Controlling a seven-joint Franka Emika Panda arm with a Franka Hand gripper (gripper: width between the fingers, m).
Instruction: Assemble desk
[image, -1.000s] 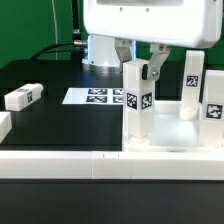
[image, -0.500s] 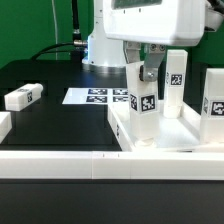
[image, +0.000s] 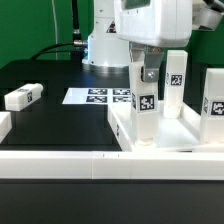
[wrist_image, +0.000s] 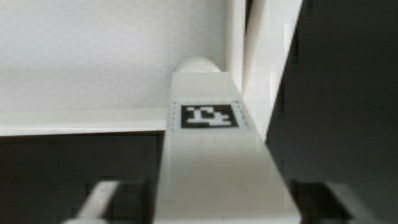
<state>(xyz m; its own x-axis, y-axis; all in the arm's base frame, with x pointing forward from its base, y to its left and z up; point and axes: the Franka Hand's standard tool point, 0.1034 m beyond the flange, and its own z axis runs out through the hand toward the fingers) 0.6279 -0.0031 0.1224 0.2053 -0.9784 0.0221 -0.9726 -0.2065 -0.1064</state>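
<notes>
Currently the gripper (image: 148, 72) straddles the head of an upright leg (image: 141, 108). In the wrist view its fingers stand apart and clear of the leg's sides, so nothing is gripped. This leg stands in the near corner of the desk top (image: 185, 132), on the exterior view's left. A second leg (image: 176, 85) stands upright farther back, and a third leg (image: 213, 97) at the near right. A fourth leg (image: 22, 97) lies loose on the black table (image: 60, 125), near the marker board (image: 95, 97). Each leg carries a square black-and-white tag.
</notes>
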